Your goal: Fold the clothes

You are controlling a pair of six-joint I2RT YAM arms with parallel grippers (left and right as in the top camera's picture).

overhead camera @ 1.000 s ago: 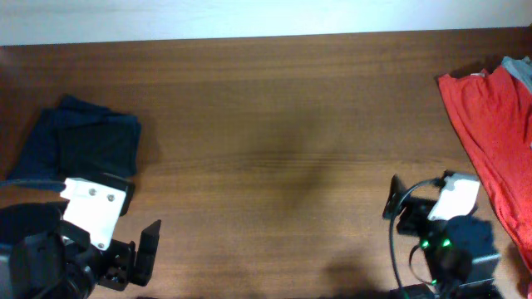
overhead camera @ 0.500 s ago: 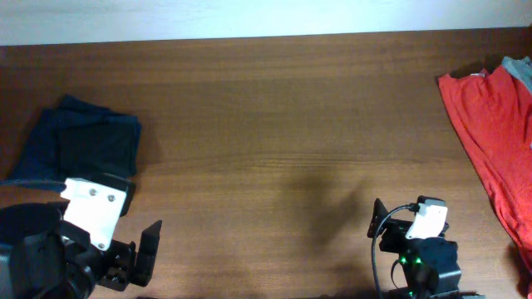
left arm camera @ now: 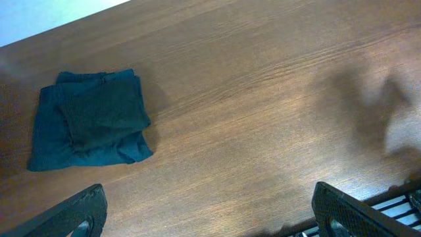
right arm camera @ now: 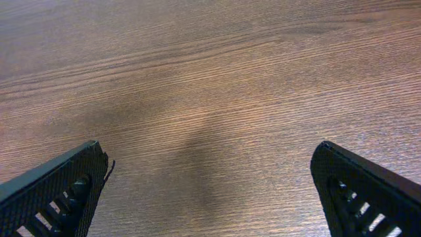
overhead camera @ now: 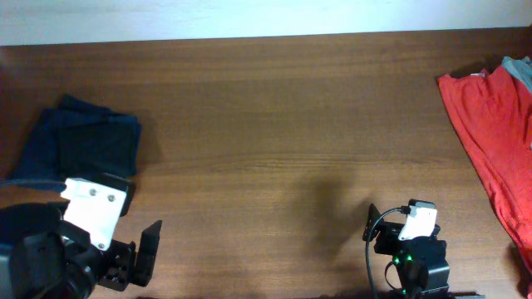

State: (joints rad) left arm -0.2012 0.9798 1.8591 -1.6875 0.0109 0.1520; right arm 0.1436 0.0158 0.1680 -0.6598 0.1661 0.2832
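Closest to me, the left gripper and the right gripper both hang over the near edge of the table with their jaws spread wide and nothing between them, which looks like a resting pose between garments. A little further in on the left lies a folded navy bundle, squared up and set aside as if finished, while the red garment sprawls loose at the far right edge, apparently waiting its turn
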